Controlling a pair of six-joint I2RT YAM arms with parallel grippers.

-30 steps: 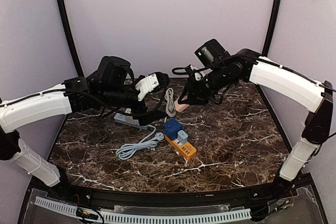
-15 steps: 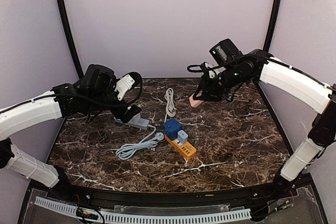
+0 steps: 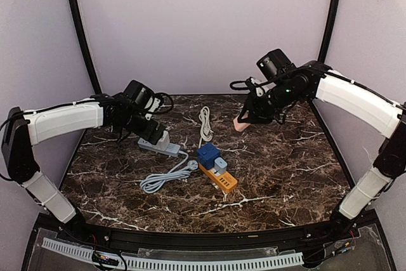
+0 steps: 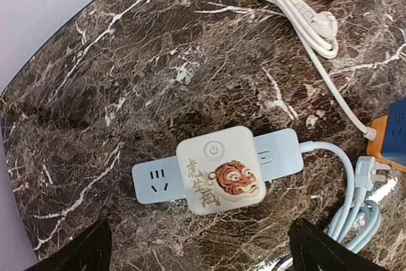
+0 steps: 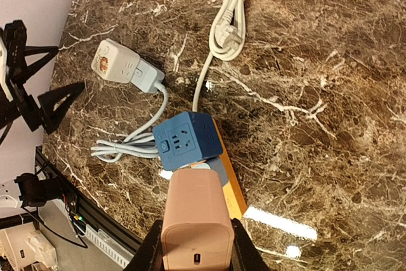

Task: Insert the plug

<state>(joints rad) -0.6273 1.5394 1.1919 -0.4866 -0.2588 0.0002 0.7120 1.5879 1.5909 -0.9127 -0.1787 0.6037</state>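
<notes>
My right gripper (image 3: 246, 117) is shut on a pink plug block (image 3: 239, 124) and holds it in the air over the back of the table. In the right wrist view the pink plug (image 5: 196, 211) sits between the two black fingers (image 5: 151, 249), below a blue cube socket (image 5: 186, 140) that stands on an orange power strip (image 5: 233, 191). My left gripper (image 3: 156, 132) hangs open over a grey power strip (image 4: 155, 184) that carries a cream adapter with a tiger face (image 4: 221, 178). Its fingertips (image 4: 81, 252) stand wide apart, nothing between them.
A coiled white cord (image 3: 205, 124) lies at the back middle and runs to the orange strip (image 3: 223, 182). The grey strip's bundled cable (image 3: 166, 176) lies in front of it. The marble table ends at a curved wall behind and a black rail (image 3: 209, 239) in front.
My left arm has pulled back from the middle to the left and now hangs over the grey strip. My right arm has carried the pink plug a little to the right.
</notes>
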